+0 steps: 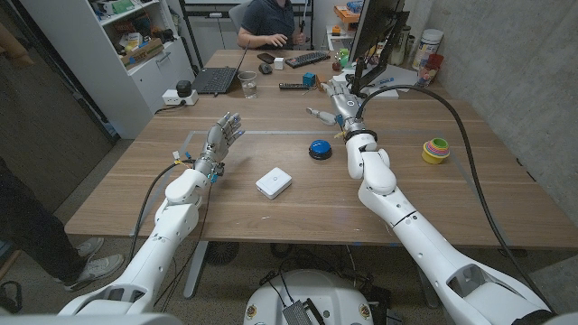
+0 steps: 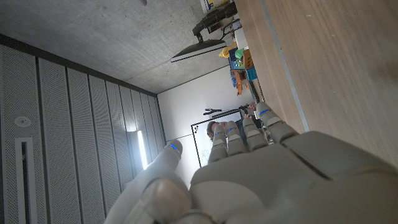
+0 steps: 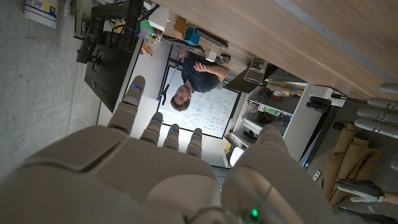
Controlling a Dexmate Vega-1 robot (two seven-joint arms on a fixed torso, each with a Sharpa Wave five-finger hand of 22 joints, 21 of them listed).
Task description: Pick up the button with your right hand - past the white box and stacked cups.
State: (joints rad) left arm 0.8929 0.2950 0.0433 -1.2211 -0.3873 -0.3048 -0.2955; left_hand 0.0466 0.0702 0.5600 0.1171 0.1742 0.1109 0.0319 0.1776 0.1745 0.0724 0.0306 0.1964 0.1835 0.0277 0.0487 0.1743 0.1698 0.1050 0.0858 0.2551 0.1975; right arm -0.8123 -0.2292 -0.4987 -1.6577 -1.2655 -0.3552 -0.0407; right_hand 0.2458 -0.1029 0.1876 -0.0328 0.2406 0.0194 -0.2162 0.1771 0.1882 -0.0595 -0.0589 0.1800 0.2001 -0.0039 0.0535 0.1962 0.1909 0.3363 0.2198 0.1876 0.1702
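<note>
Button (image 1: 320,149) sits just beside right hand (image 1: 340,101).

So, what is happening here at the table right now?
A two-armed robot stands at a wooden table. Its right hand is raised past the blue button, holding nothing; the button sits untouched on the table. The left hand is also up, fingers spread and empty. A white box lies near the table's middle and stacked cups stand off to the right. A person sits at the far end.
</note>
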